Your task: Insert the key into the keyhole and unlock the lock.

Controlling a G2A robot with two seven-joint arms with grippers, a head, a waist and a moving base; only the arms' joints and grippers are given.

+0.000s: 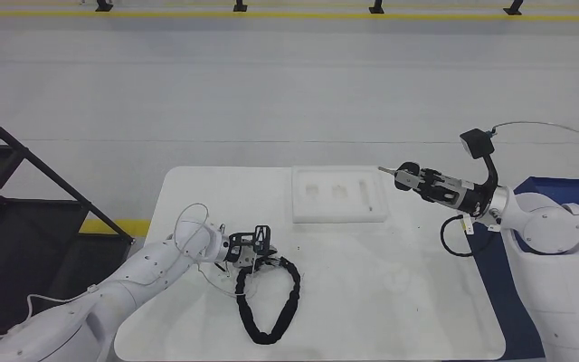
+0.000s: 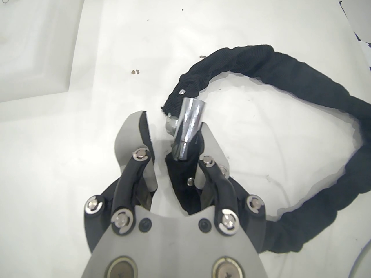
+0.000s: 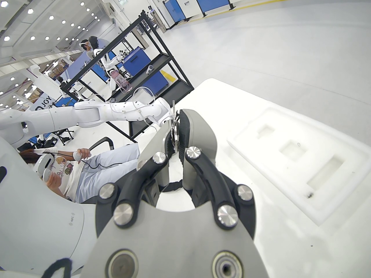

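While right end effector (image 3: 175, 122) pinches key (image 1: 387, 170), left end effector (image 2: 174, 121) gapes around lock (image 2: 191, 114).

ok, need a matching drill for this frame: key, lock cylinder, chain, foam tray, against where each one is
Things:
1. key
2. silver lock cylinder
3. black chain
4. white foam tray

Places:
a. looped on the table, nearer the robot
b. clamped in the right gripper
c. at the table's far edge
d. between the open left gripper's fingers

Pairs: 1-b, 2-d, 3-a, 4-c
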